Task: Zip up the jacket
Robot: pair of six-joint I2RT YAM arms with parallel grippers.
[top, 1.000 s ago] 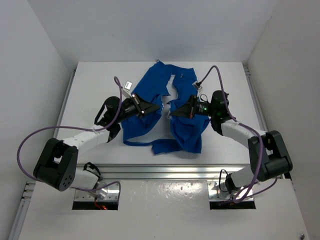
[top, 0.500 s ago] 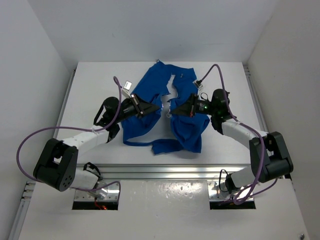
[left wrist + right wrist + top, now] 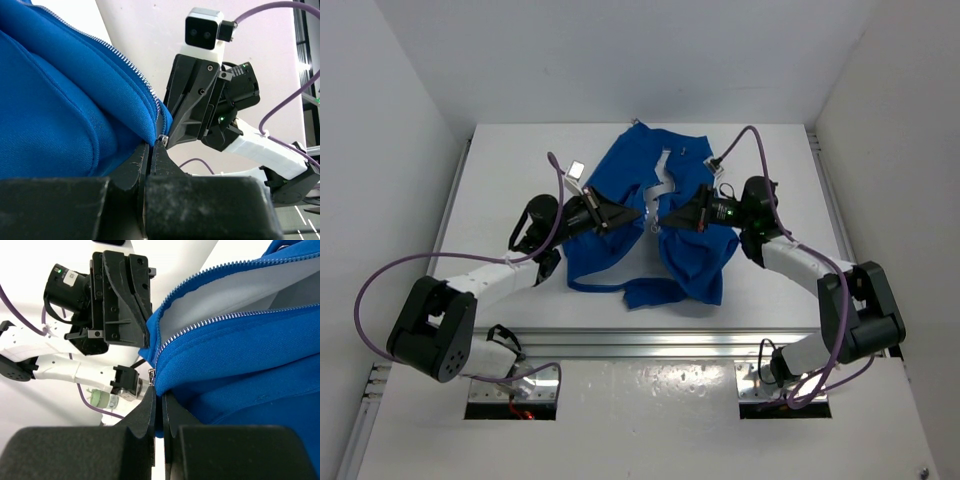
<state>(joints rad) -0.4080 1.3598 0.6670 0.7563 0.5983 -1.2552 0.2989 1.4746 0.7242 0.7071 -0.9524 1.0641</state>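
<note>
The left fingers and right fingers each pinch one zipper edge of the jacket (held close together), likely so the two ends can join.

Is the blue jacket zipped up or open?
Open. On the jacket, the zipper edges lie apart; the left gripper and right gripper each pinch one edge.

White table, plain white walls

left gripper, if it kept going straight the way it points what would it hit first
The left gripper is shut on the jacket edge; beyond that, probably the right gripper, facing it close ahead, though depth is unclear.
</note>
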